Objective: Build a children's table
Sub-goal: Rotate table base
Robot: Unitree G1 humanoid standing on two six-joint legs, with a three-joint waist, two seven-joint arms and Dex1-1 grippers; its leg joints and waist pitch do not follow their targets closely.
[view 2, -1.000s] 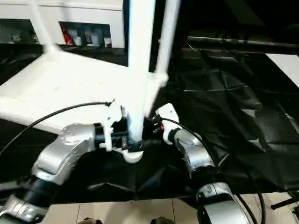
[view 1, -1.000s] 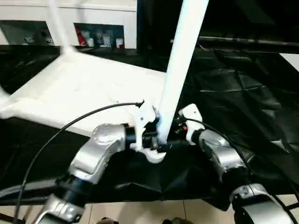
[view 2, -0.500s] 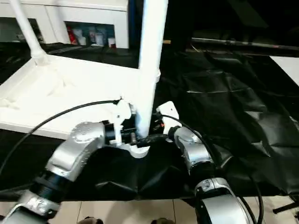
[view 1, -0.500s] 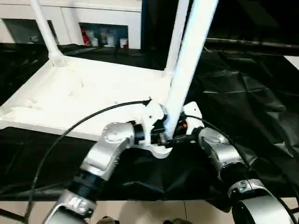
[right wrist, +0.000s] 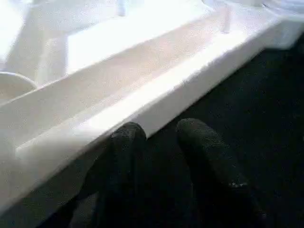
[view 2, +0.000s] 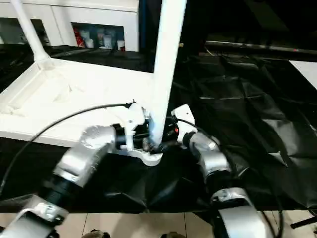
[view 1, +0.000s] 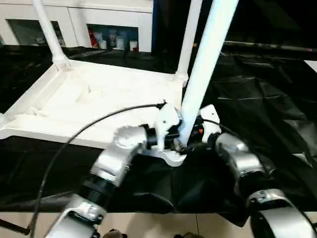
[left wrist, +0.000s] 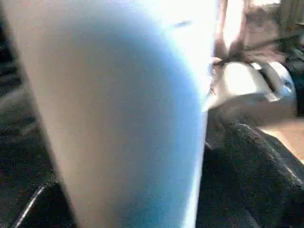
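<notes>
Black sheeting (view 1: 257, 99) covers the work surface, and a white cabinet (view 1: 124, 20) with glass-fronted shelves stands behind it at about 11 o'clock in the head view.

The children's table top (view 1: 94, 99) lies upside down on the sheeting, ribbed underside up, spreading from 9 o'clock toward the middle. At its 11 o'clock corner the far-left leg (view 1: 43, 27) stands upright in its socket. At the 1 o'clock corner the far-right leg (view 1: 189, 39) also stands seated.

A black cable (view 1: 84, 131) arcs over the near rim to the left forearm (view 1: 116, 158), which reaches in from 7 o'clock. The left gripper (view 1: 173, 141) sits right against the base of the third leg (view 1: 208, 69), on its 9 o'clock side. I cannot tell whether it clamps the tube or stands spread beside it. This leg rises from the near-right corner socket (view 1: 173, 157) and leans slightly toward 1 o'clock.

The right gripper (right wrist: 159, 130) comes in from 4 o'clock, low beside that same corner. Its fingers (right wrist: 126, 142) stand slightly apart with nothing between them, above the sheeting and just beside the top's outer rim. The right forearm (view 1: 242, 163) trails back toward 5 o'clock.
</notes>
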